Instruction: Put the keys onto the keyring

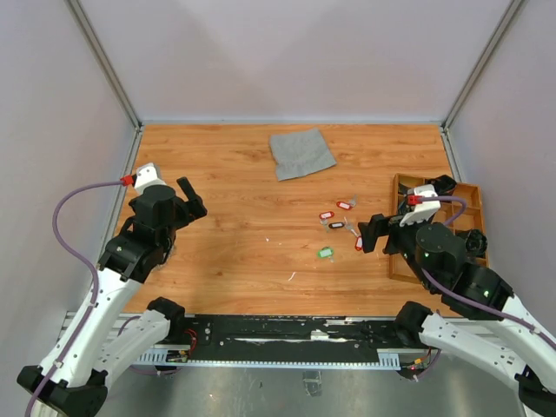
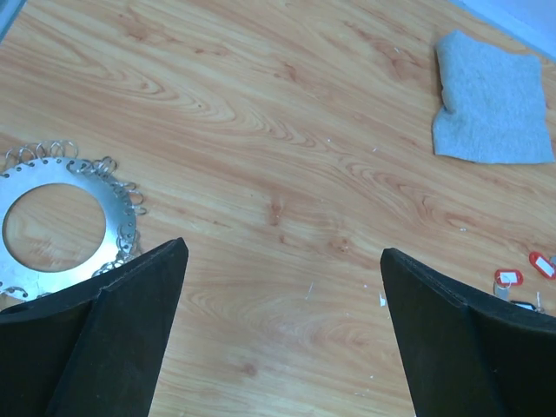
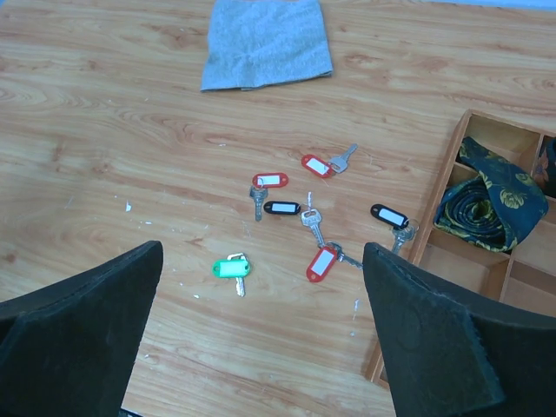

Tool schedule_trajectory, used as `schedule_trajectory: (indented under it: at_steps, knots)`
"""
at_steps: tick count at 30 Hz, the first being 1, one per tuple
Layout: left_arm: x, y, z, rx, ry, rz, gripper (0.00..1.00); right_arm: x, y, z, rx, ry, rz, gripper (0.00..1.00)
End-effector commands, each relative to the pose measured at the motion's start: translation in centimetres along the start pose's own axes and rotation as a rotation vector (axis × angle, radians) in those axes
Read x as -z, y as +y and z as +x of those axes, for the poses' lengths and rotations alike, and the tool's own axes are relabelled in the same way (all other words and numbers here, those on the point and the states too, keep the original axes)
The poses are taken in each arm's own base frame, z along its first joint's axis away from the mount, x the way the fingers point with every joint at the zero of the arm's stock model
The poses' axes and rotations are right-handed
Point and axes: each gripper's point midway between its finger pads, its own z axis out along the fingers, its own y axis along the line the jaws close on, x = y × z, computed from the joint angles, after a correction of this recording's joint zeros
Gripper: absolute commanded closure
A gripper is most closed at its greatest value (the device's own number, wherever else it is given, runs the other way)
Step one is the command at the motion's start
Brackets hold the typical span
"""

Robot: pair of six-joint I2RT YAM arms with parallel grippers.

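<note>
Several keys (image 1: 337, 222) with red, black and green tags lie scattered right of the table's middle. In the right wrist view a green-tagged key (image 3: 232, 268), a red-tagged key (image 3: 321, 262) and a black-tagged key (image 3: 282, 208) lie just beyond my right gripper (image 3: 262, 250). That gripper is open and holds nothing (image 1: 373, 233). The keyring (image 2: 117, 217), a flat silver ring fringed with small loops, lies at the left of the left wrist view. It sits beside and partly behind my left finger (image 2: 113, 330). My left gripper (image 2: 282, 252) is open and empty (image 1: 191, 200). The top view shows only a sliver of the keyring.
A grey cloth (image 1: 301, 152) lies at the back centre of the table. A wooden compartment tray (image 1: 395, 261) stands at the right edge, and its near wall (image 3: 439, 221) is close to the keys. A rolled dark patterned fabric (image 3: 486, 198) sits in one compartment.
</note>
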Motion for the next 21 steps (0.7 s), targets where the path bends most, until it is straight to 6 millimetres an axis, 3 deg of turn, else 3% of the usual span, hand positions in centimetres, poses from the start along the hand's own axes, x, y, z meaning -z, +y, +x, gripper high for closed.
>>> schedule_trajectory:
  at_steps: [1,8,11,18,21]
  knots:
    - [0.2,0.6,-1.3,0.05,-0.056,-0.038,0.0,-0.7,-0.6,0.8,0.038,0.027,0.057,0.02]
    - [0.1,1.1,-0.3,0.051,-0.041,-0.041,0.0,-1.5,-0.1,1.7,0.041,0.069,0.059,0.02]
    - [-0.5,1.2,0.6,0.058,-0.01,-0.062,0.0,-1.7,0.9,2.1,0.049,0.075,0.003,0.02]
    - [-2.4,1.7,3.5,0.082,0.087,-0.15,0.0,-2.3,0.8,3.6,0.05,0.098,0.015,0.02]
    - [-3.2,2.0,3.9,0.091,0.094,-0.174,0.01,-2.4,1.1,4.1,0.058,0.116,0.005,0.02]
